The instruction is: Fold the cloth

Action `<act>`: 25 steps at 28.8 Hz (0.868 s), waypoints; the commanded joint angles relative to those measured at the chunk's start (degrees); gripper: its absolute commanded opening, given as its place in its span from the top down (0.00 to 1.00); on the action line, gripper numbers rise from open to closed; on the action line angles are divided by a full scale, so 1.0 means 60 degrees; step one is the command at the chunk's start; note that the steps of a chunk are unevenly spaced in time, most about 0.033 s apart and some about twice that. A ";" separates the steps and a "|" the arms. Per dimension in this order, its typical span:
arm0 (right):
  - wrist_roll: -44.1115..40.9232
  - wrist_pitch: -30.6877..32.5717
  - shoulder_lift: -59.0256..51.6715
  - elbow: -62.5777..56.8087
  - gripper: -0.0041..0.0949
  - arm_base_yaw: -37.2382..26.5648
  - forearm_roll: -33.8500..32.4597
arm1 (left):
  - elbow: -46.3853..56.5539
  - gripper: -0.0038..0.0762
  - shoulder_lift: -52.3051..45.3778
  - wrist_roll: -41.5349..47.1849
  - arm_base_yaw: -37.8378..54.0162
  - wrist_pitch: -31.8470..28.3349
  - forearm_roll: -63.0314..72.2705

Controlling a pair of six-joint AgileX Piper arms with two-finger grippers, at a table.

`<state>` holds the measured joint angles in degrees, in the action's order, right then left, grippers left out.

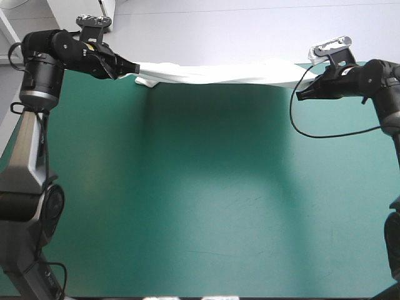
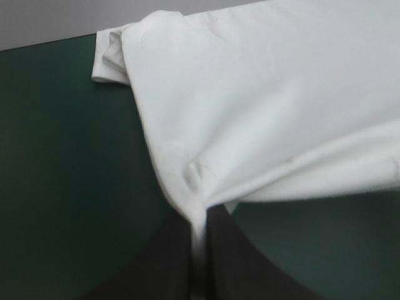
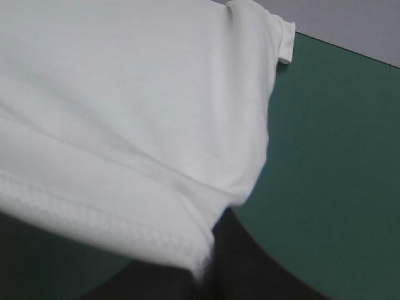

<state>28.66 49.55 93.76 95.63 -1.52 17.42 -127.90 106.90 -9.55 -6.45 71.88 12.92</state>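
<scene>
The white T-shirt (image 1: 215,73) hangs stretched in a band between both grippers, above the far edge of the teal-green table (image 1: 206,200). My left gripper (image 1: 132,66) is shut on the T-shirt's left end; a sleeve droops just beyond it. My right gripper (image 1: 300,94) is shut on the right end. In the left wrist view the black fingers (image 2: 169,262) pinch a bunched corner of the T-shirt (image 2: 269,112), and a sleeve cuff shows ahead. The right wrist view has the T-shirt (image 3: 125,112) draped over the fingers (image 3: 250,269), its stitched hem caught between them.
The teal-green table lies under the T-shirt, with the shirt's shadow across its far half. A pale floor strip (image 1: 250,31) runs beyond the far edge.
</scene>
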 commanded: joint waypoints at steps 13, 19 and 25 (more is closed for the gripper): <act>-0.0081 -0.0104 -0.4981 -0.6438 0.98 0.0847 -0.1437 | 0.7321 0.96 -0.5298 0.0027 0.0021 0.0315 -0.0124; -0.1207 0.0415 -0.5747 -0.7884 0.98 0.1672 -0.2212 | 1.0182 0.96 -0.6628 -0.0054 0.0003 0.0265 -0.0123; -0.1596 0.0726 -0.6512 -0.8843 0.98 0.1697 -0.2196 | 1.2335 0.96 -0.8006 -0.0070 -0.0225 0.0225 -0.0060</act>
<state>19.86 54.01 57.51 43.24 8.56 5.59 -56.20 62.91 -10.04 -6.86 71.21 12.08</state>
